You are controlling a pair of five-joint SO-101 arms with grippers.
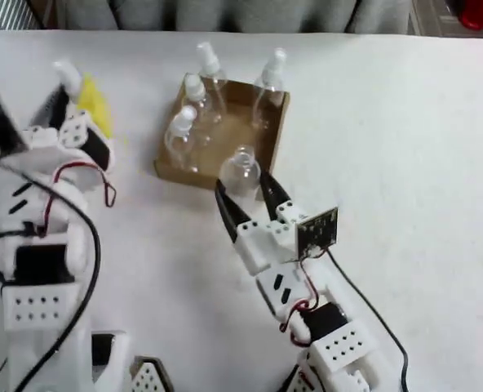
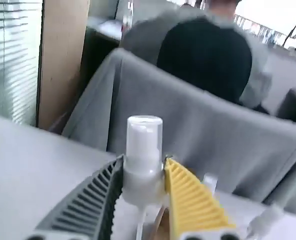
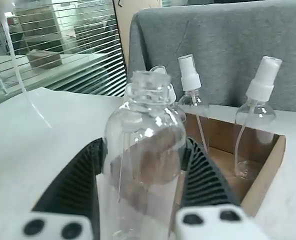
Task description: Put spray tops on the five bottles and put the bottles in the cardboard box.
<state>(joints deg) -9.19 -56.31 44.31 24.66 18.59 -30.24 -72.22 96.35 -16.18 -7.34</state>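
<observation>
Spray top [image 2: 144, 134] sits pinched in left gripper [image 2: 144, 164] while right gripper [image 3: 144, 149] clamps uncapped bottle [image 3: 147, 97].

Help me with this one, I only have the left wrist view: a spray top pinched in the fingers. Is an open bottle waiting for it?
Observer: Yes, the right gripper is shut on an uncapped bottle, upright.
Operator: Where is that?
Observer: By the cardboard box's edge nearest the arms.
Operator: How many are done?
Observer: Four capped bottles stand in the box.
</observation>
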